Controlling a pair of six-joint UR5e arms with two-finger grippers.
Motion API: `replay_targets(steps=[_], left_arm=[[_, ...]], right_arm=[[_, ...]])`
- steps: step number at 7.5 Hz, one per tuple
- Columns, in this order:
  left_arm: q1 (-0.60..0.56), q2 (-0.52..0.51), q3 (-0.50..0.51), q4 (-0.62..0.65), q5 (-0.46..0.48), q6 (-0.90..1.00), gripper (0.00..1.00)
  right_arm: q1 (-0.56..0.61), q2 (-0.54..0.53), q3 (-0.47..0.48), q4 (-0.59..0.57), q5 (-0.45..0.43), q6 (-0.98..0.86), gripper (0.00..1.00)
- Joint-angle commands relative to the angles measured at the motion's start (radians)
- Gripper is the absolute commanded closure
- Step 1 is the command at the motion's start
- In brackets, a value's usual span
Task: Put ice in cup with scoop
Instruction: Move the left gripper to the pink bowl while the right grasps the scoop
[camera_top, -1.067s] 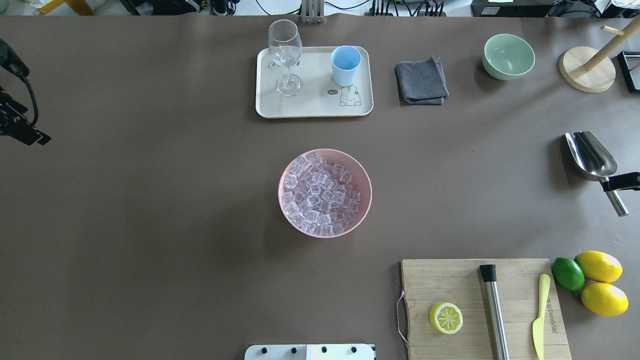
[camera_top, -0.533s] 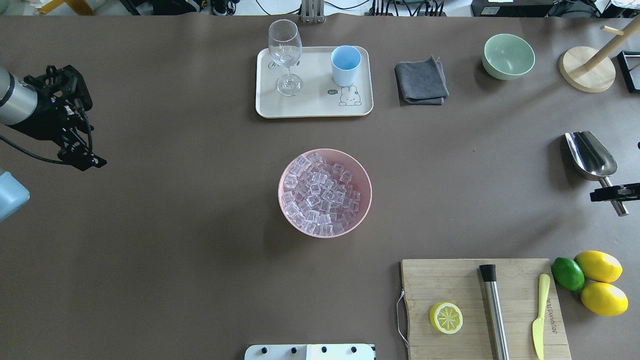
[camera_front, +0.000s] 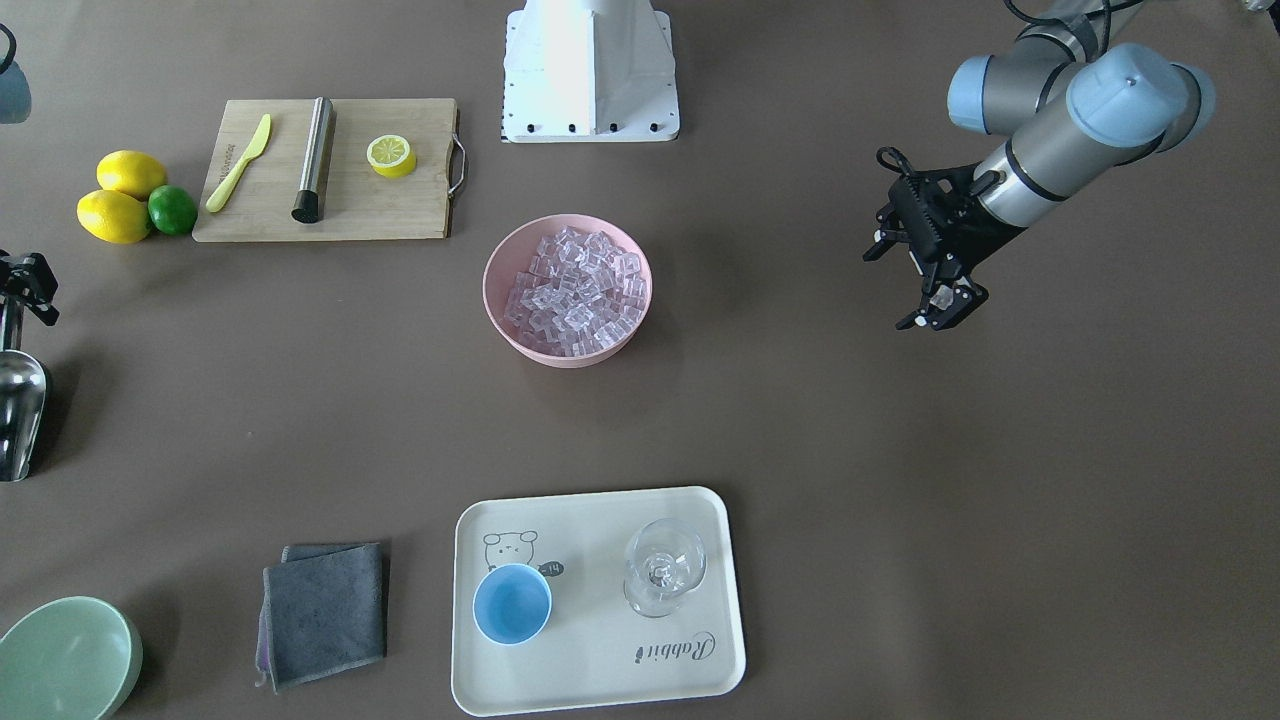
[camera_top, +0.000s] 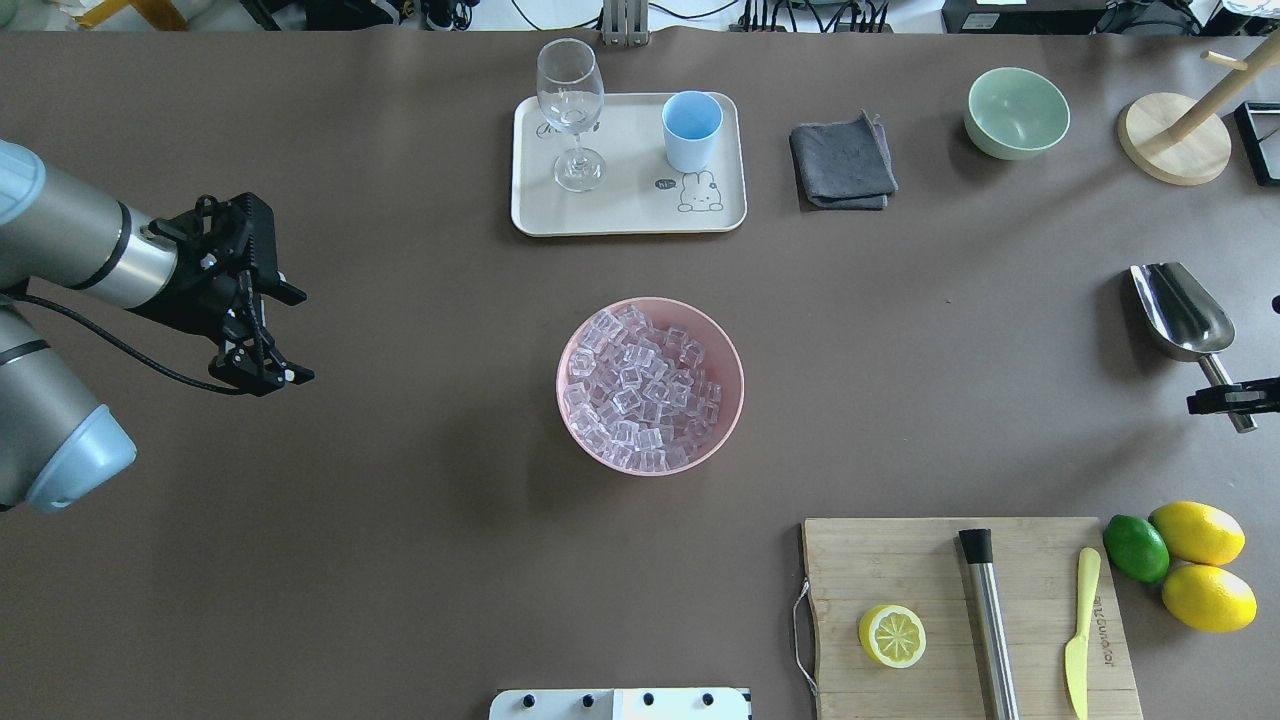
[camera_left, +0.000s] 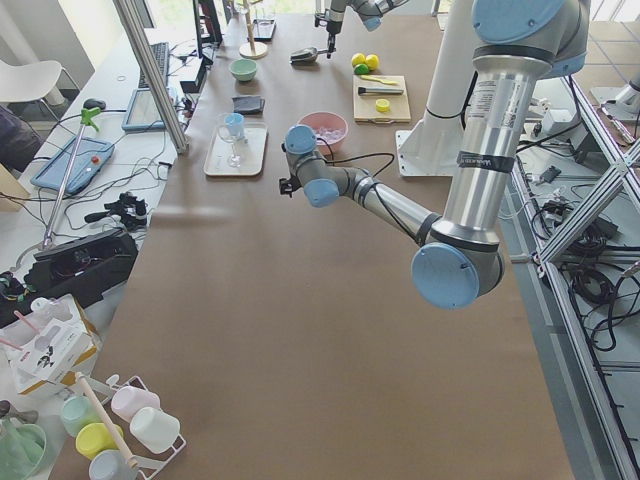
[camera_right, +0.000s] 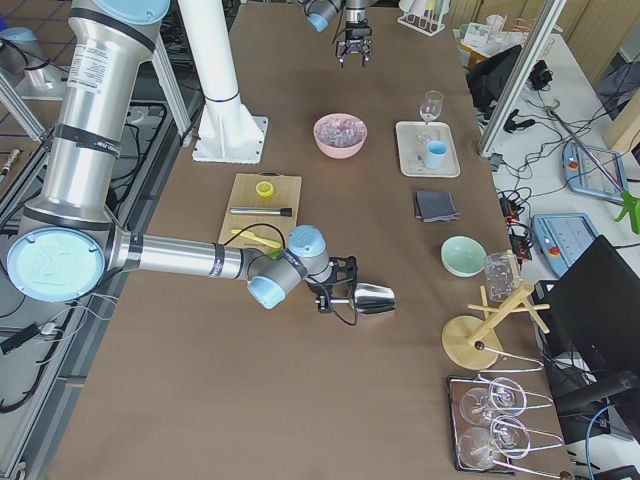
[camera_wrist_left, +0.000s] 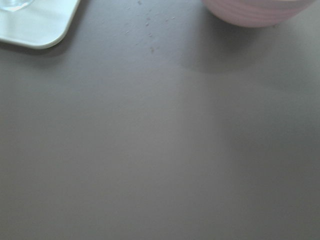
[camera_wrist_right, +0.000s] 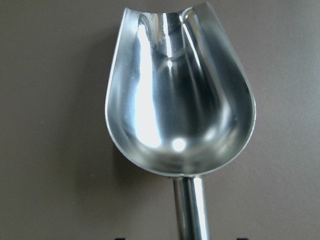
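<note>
Looking from the front, the left gripper (camera_front: 893, 290) hangs wide open and empty, well apart from the cup (camera_front: 511, 603) on its tray (camera_front: 600, 670). Overhead, ice (camera_top: 645, 390) fills the pink bowl (camera_top: 733, 420), and the right gripper (camera_top: 1232, 399) straddles the handle of the scoop (camera_top: 1180, 312). In the right wrist view, its tips sit apart on either side of that handle, unclamped.

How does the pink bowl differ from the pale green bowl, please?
The pink bowl is heaped with ice; the pale green bowl is empty. The pink bowl looks wider than the pale green bowl. The pink bowl stands mid-table, while the pale green bowl sits near the far edge on the robot's right. Both are round, upright and open-topped.
</note>
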Motion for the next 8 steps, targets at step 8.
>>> replay_targets(steps=[8], left_arm=[[0.287,-0.226,0.198,-0.265,0.183,-0.024,0.01]], right_arm=[[0.068,0.113,0.324,-0.384,0.123,-0.506,1.00]])
